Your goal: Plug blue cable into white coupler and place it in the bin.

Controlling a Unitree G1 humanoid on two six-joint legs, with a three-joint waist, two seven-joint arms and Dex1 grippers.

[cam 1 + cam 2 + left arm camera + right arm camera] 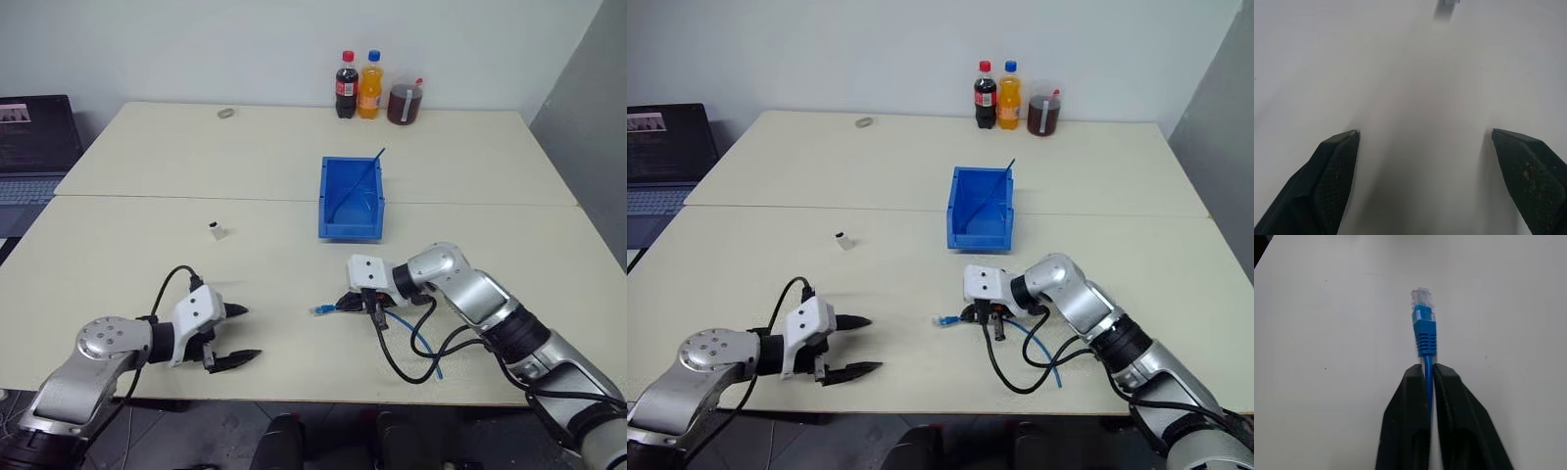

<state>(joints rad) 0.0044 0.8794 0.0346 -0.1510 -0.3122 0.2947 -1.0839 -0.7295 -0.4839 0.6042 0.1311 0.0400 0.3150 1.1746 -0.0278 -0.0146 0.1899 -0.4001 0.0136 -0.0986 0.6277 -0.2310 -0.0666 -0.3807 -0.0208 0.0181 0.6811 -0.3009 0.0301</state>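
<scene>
The blue cable (421, 343) lies on the table near the front edge, its clear-tipped plug (1423, 318) pointing left. My right gripper (1428, 369) is shut on the cable just behind the plug's boot, low over the table (294, 264). The white coupler (217, 231) stands alone on the table, well to the left of the bin (328, 196) and apart from both grippers. My left gripper (250, 333) hovers open at the front left with nothing between its fingers (1334, 161). The blue bin sits beyond the right gripper, mid-table.
A darker blue cable (364, 176) leans inside the bin. Two bottles (370, 86) and a jug of dark liquid stand at the table's far edge, and a small grey ring (226, 113) lies at the far left. A laptop (29, 147) sits off the table's left side.
</scene>
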